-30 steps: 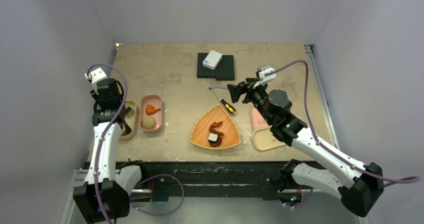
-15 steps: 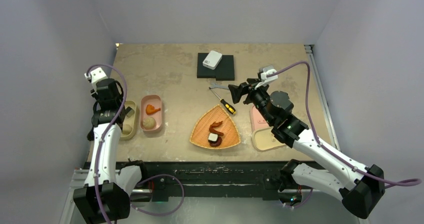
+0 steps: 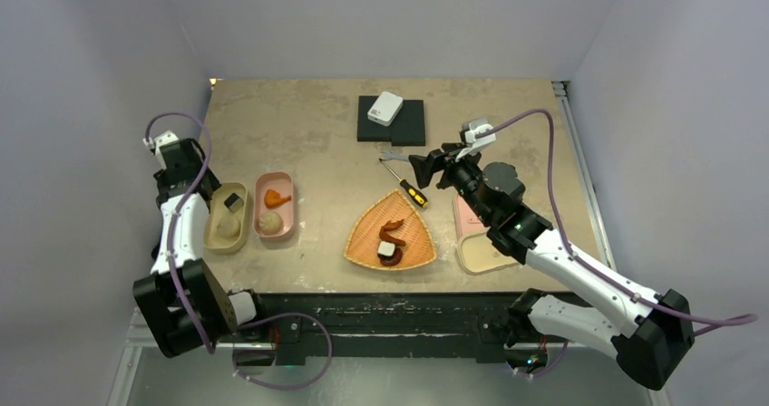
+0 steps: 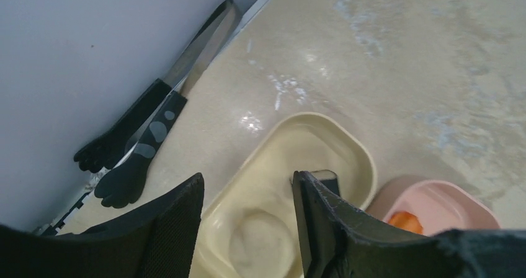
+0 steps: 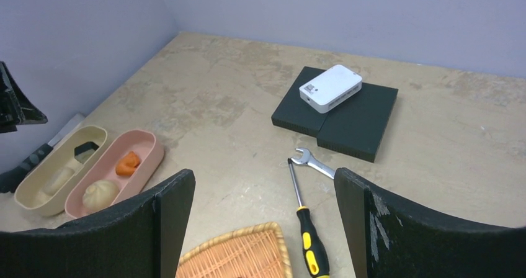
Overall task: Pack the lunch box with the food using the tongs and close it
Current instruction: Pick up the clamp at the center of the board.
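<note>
I am seeing the slim dark tongs lying flat on the tabletop along the left wall, near the cream oval lunch-box tray, with nothing gripping them. My left gripper is hovering over that tray, its jaws standing apart and empty. A pale round bun and a black piece are sitting in the tray. The pink oval tray right beside it is holding another bun and an orange bit. More food is lying in the triangular wicker basket. My right gripper is hanging wide and empty above the silver wrench and the yellow-and-black-handled screwdriver.
</note>
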`<state>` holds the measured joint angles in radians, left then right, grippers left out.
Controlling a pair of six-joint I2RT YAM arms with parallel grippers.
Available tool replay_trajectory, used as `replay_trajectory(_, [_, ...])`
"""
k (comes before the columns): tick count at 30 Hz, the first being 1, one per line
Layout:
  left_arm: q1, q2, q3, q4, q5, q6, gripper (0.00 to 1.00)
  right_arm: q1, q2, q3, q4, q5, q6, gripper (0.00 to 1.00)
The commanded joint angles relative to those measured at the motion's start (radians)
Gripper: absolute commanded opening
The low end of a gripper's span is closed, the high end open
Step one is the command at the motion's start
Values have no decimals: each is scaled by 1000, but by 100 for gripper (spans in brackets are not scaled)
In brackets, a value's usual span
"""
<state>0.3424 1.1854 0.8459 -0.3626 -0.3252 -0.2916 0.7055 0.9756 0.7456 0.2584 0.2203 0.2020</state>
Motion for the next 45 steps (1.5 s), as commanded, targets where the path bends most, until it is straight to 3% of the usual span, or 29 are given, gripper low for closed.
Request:
replay_trajectory(1, [110, 95, 63, 43, 78, -26, 52, -4, 31, 5, 60, -56, 20, 86])
replay_trajectory(16, [156, 342, 68, 84, -187, 44, 46, -3, 8, 7, 99, -151, 31, 85])
replay_trajectory(24, [198, 398, 73, 91, -169, 49, 55, -5, -77, -19, 98, -155, 32, 86])
replay_trajectory(45, [250, 486, 84, 90, -57, 55, 59, -5, -153, -63, 108, -143, 36, 86])
